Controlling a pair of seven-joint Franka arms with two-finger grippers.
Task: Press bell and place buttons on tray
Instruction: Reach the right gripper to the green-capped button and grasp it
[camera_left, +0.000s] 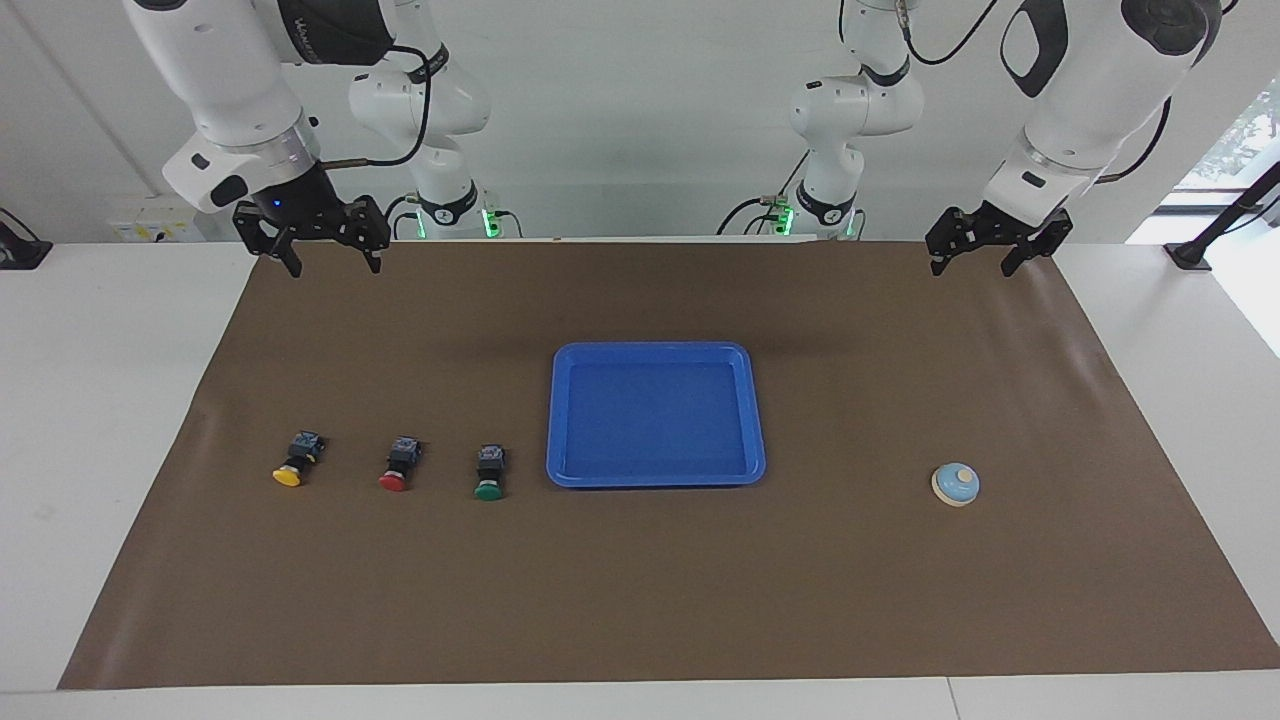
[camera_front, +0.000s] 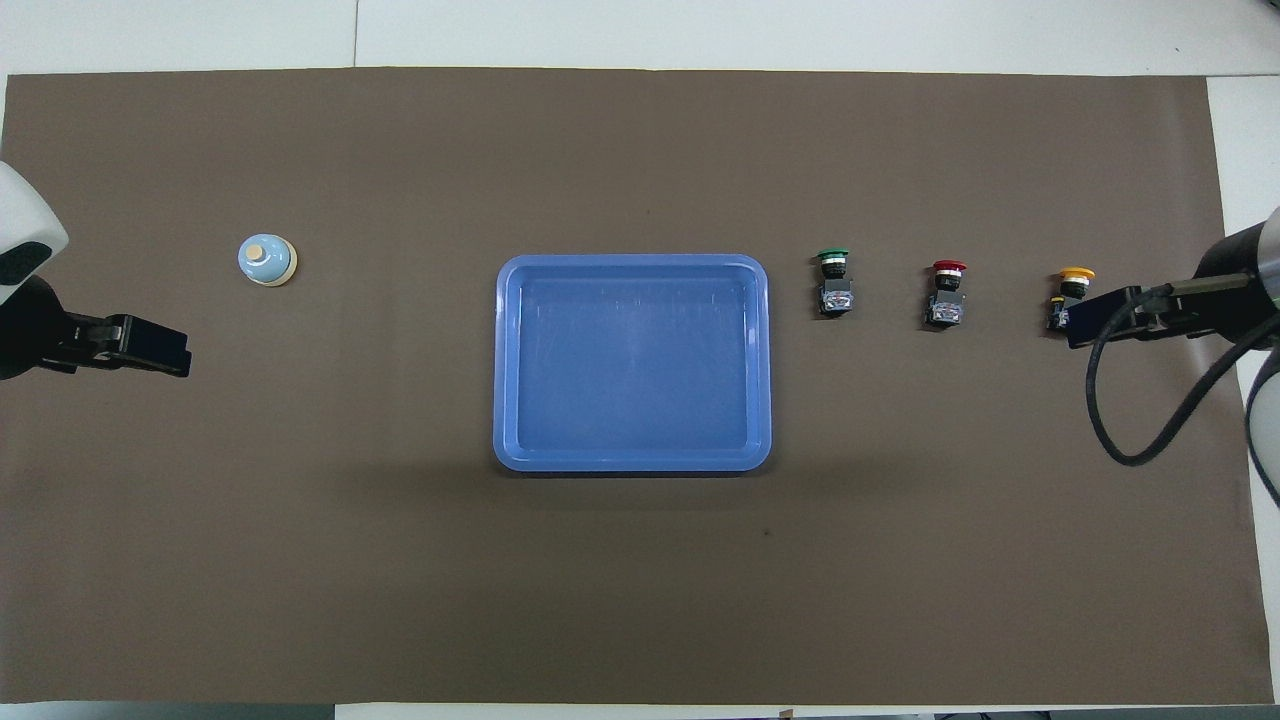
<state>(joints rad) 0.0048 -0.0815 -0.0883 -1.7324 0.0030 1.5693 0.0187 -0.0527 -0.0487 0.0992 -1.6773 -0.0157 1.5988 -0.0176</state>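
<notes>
a wide brown mat (camera_left: 640, 600) covers a white table, and two white robot arms hang over its edge nearest the robots. the left gripper (camera_left: 984, 257) is raised over the middle of the mat's edge at the left arm's end, its black fingers spread wide and holding nothing. the right gripper (camera_left: 328, 255) is raised over the middle of the edge at the right arm's end, also spread wide and empty.

the small round light-blue bell with a cream base and cream knob (camera_left: 955, 484) sits alone on the mat toward the left arm's end, farther from the robots than the left gripper, well apart from everything else. the step in hand looks like the right gripper going for a push button, the bell press not yet begun. to press the bell well, the left gripper probably needs to travel out until it is squarely above the cream knob, then come straight down; an off-centre push could slide the light dome sideways.

the shallow rectangular bright-blue plastic tray with a raised rim (camera_left: 556, 420) lies at the middle of the mat, and nothing is in it. three black-bodied push buttons lie in a row beside it toward the right arm's end: the green-capped button (camera_left: 489, 473) nearest the tray, then the red-capped button (camera_left: 400, 465), then the yellow-capped button (camera_left: 296, 460). all three rest on their sides on the mat.
</notes>
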